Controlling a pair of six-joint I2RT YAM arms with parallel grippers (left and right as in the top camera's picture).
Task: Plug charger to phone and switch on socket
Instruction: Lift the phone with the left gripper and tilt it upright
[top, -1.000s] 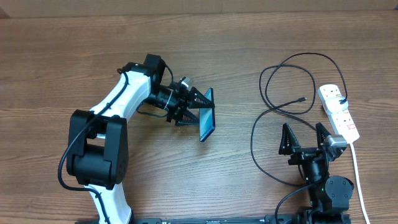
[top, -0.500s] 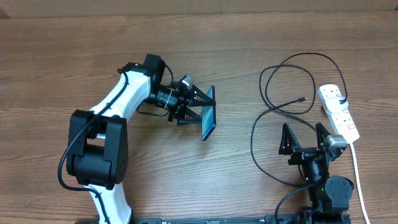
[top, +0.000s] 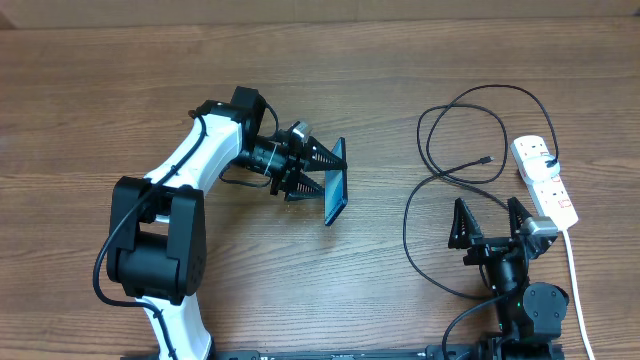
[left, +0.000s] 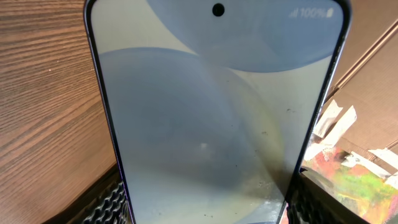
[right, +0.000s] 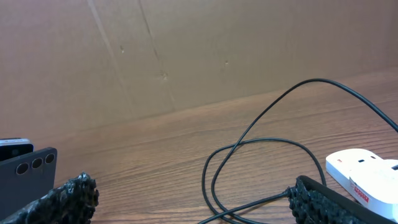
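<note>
My left gripper (top: 329, 175) is shut on the phone (top: 336, 190), holding it by its long edges, up on its side above the table's middle. In the left wrist view the pale blue-grey screen (left: 211, 118) fills the frame between the ribbed fingers (left: 112, 202). The charger (top: 455, 135) lies in black loops at the right, its small tip (top: 486, 159) free on the wood and its plug head (top: 553, 160) at the socket (top: 547, 182), a white power strip. My right gripper (top: 487, 208) is open wide just below the loops, holding nothing. The right wrist view shows the cable (right: 249, 149), the socket (right: 364, 174) and the phone's back (right: 28, 165).
A cardboard wall (right: 186, 56) stands along the table's far side. The socket's white cord (top: 574, 270) runs down the right edge towards the front. The black cable (top: 412, 240) curves past the right arm's left side.
The phone in the left gripper has shifted very slightly to the right. The right arm, the cable and the socket have not moved.
</note>
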